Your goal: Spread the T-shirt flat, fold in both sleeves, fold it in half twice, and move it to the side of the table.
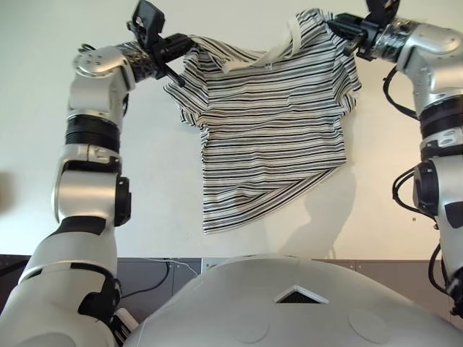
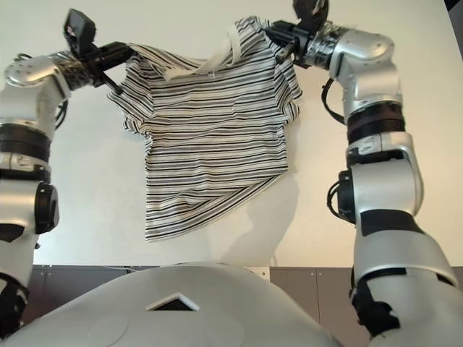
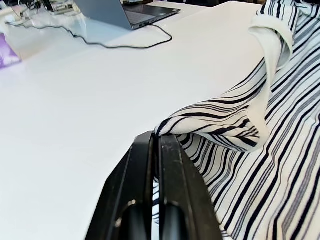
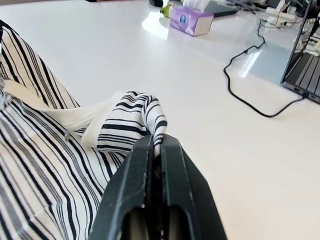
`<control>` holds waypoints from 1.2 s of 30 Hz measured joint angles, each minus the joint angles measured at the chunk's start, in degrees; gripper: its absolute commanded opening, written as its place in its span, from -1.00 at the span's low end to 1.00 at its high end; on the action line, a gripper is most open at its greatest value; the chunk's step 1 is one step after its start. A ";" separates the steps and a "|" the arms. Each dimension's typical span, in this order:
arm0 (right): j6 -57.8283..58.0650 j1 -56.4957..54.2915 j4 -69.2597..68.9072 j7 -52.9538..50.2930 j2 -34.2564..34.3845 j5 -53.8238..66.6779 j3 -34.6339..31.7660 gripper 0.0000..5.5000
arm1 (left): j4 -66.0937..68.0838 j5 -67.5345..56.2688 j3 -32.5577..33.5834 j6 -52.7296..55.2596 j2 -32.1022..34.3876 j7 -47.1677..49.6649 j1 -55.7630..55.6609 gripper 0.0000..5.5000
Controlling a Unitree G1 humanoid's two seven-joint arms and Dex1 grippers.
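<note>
Fingers clamped — left fingers (image 3: 141,167) and right fingers (image 4: 176,160) each pinch a shoulder of the striped T-shirt (image 1: 268,130), holding it over the white desk (image 1: 155,188).

shirt (image 1: 268,123) 1 | grippers 2: left gripper (image 3: 156,137), right gripper (image 4: 156,137) | table (image 1: 155,163) 1 | laptop (image 3: 127,12) 1 | tissue box (image 4: 191,22) 1 | cable (image 3: 120,47) 1

Soft, creased striped cloth makes up the T-shirt (image 1: 268,137), its collar (image 3: 272,35) a plain white knit band. The table (image 1: 166,181) is smooth, white and faintly glossy. The left gripper (image 3: 156,140) and right gripper (image 4: 156,141) are smooth black plastic with a dull sheen. The laptop (image 3: 120,12) looks like matt grey metal.
</note>
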 measured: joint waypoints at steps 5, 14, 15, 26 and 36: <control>-3.53 -6.20 14.94 -15.37 4.79 -8.25 -0.61 -0.67 | 16.86 4.57 3.18 -0.22 -6.65 14.67 -8.52 -0.72; -11.89 -7.10 16.53 -24.34 4.16 -16.82 -1.63 -0.66 | 18.60 15.95 2.10 -11.56 -6.31 23.52 -10.49 -0.67; -14.06 -7.02 15.89 -22.80 3.58 -17.25 -1.63 -0.66 | 18.52 18.15 0.62 -14.18 -5.68 23.64 -10.50 -0.67; -19.18 25.02 -26.10 13.84 -12.76 -3.78 -4.24 -0.66 | -26.27 18.61 -5.95 -32.52 1.54 5.21 23.06 -0.67; -5.70 47.27 -57.19 17.88 -19.56 -1.49 -1.61 -0.66 | -58.25 20.22 -9.93 -20.16 9.71 -0.76 47.42 -0.67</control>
